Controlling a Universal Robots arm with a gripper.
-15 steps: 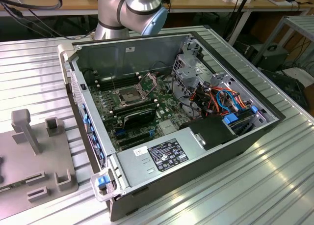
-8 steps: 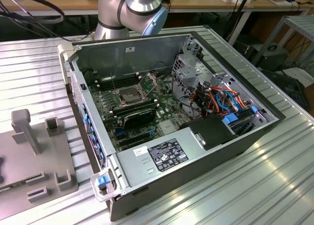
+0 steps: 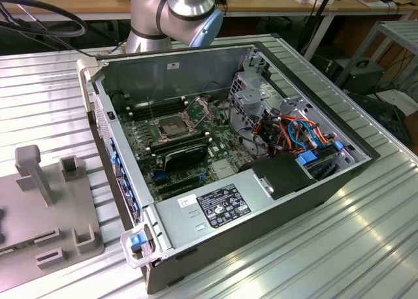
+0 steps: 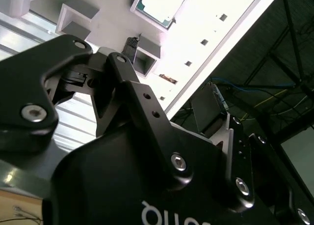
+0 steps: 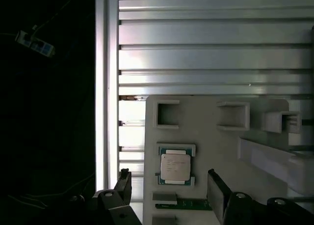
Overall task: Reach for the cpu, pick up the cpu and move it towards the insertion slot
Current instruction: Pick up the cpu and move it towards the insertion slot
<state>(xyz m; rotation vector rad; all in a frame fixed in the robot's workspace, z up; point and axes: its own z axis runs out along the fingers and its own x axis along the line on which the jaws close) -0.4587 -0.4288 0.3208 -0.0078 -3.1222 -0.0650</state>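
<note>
The cpu [image 5: 175, 167] is a small pale square chip lying flat in a white holder on a grey fixture plate [image 5: 206, 136]. In the second wrist view the cpu [image 4: 162, 3] lies beyond the black gripper head. My gripper [image 5: 170, 188] hovers above the plate, open, its two dark fingertips [image 5: 122, 183] wide apart, one on each side of the chip and clear of it, with nothing between them. In the second wrist view the gripper [image 4: 169, 77] is also spread. The insertion slot [image 3: 171, 125], a silvery-framed square socket, sits on the motherboard inside the open computer case.
The case [image 3: 339, 175] holds a grey power supply box [image 3: 219, 207], a black expansion card [image 3: 186, 157], a drive cage [image 3: 258, 93] and coloured cables [image 3: 297, 132]. A grey fixture with upright posts [image 3: 36, 175] lies on the ribbed metal table. The arm's joint [image 3: 173, 12] stands behind the case.
</note>
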